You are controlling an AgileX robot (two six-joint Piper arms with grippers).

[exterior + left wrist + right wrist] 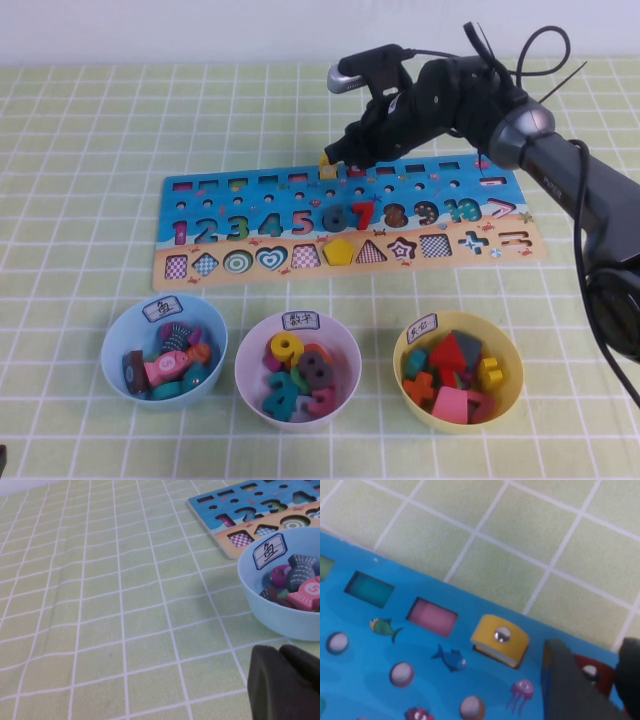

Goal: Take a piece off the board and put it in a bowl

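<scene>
The board (300, 215) lies across the middle of the table. The red piece (592, 672) sits in a slot in the board's far row, beside the yellow piece (500, 639). My right gripper (355, 160) is down on that row; its fingers are partly open on both sides of the red piece, which rests in its slot on the board (395, 655). The pale blue bowl (115, 350) stands at front left and holds several toy pieces. My left gripper (280, 652) is shut and empty, low over the cloth near this bowl (260, 605).
A pink bowl (245, 355) with number pieces and a yellow bowl (400, 345) with shape pieces stand in front of the board. The yellow piece (327, 168) stands just left of my right gripper. Green checked cloth covers the table.
</scene>
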